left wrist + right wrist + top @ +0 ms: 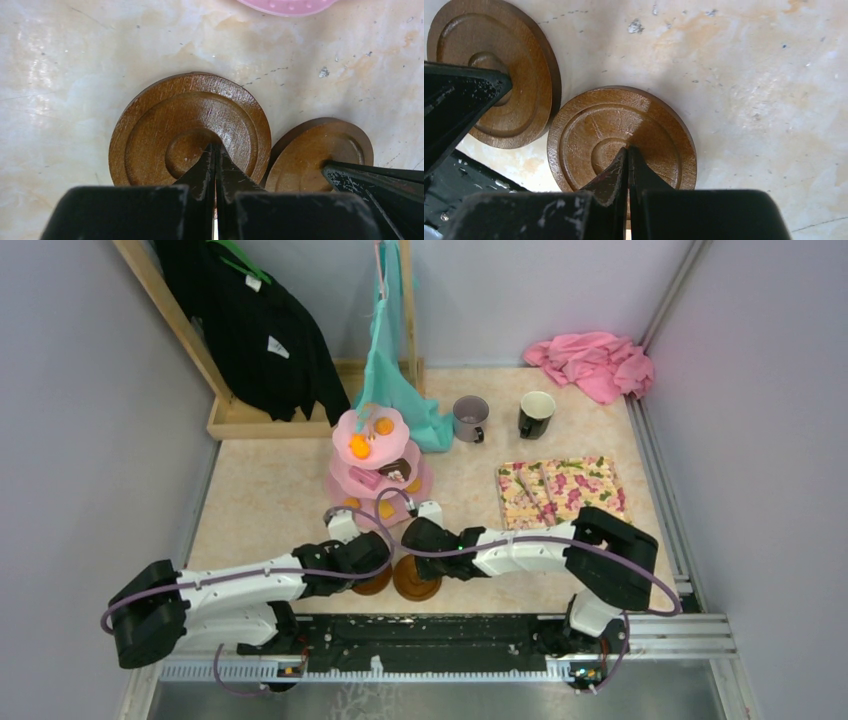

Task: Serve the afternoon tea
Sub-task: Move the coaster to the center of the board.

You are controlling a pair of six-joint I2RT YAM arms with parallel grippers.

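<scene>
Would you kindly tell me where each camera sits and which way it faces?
Top external: above and behind the bases, looking down on the table; left arm and right arm show.
Left wrist: on the left arm, facing down at the left disc; shut left fingers centre, right fingers lower right.
Right wrist: on the right arm, facing down at the right disc; shut right fingers centre, left fingers at left.
Shared: both wrist views show both discs.

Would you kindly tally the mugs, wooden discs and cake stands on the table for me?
Mugs: 2, a grey mug and a black mug
Brown discs: 2, a left disc and a right disc
Pink tiered stand: 1
Total: 5
</scene>
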